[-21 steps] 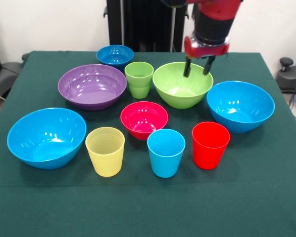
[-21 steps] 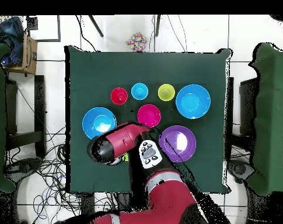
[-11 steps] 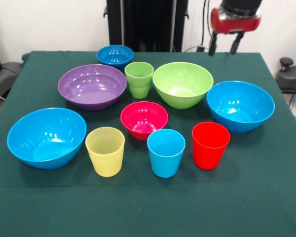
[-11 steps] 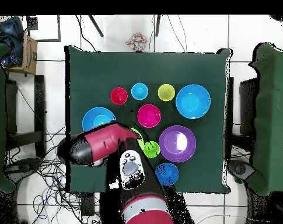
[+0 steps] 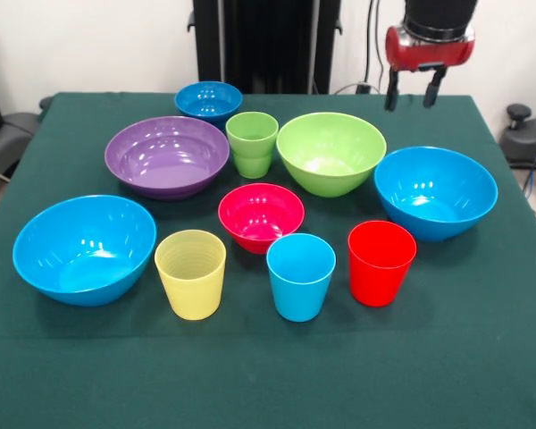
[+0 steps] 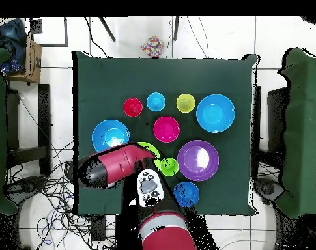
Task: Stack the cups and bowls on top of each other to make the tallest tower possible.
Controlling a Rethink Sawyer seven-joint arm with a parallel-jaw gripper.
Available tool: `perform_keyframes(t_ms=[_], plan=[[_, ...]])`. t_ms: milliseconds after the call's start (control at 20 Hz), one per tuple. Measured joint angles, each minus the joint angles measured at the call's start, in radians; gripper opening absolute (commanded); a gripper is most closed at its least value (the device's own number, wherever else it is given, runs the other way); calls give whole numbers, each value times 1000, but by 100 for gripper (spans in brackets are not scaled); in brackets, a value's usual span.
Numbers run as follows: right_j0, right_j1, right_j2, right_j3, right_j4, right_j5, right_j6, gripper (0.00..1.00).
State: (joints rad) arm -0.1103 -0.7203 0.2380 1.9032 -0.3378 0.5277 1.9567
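Note:
My gripper (image 5: pixel 412 95) hangs open and empty above the table's far edge, behind and right of the lime-green bowl (image 5: pixel 330 152). Beside that bowl stand the green cup (image 5: pixel 252 143), the purple bowl (image 5: pixel 167 155) and the small dark blue bowl (image 5: pixel 208 99). A light blue bowl (image 5: pixel 435 190) sits at the right and another (image 5: pixel 84 248) at the left. In front are the pink-red bowl (image 5: pixel 261 215), yellow cup (image 5: pixel 190 273), light blue cup (image 5: pixel 300 276) and red cup (image 5: pixel 381 262). No tower shows; every piece sits apart. In the overhead view the arm (image 6: pixel 114 166) covers most of the lime bowl (image 6: pixel 147 148).
A dark green cloth (image 5: pixel 268 366) covers the table. A black stand (image 5: pixel 266 45) rises behind its far edge. In the overhead view, cables (image 6: pixel 53 195) lie on the floor left of the table, and green-covered tables (image 6: pixel 303 130) flank it.
The gripper has lifted out of the lime-green bowl and swung up and to the right in the front view, still open and empty. No cup or bowl has moved.

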Motion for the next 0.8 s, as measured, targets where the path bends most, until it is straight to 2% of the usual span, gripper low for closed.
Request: perform_keyframes(t_ms=[600, 800], plan=[[25, -2, -60, 42, 30, -11, 0, 100], [52, -3, -96, 47, 40, -11, 5, 100]])
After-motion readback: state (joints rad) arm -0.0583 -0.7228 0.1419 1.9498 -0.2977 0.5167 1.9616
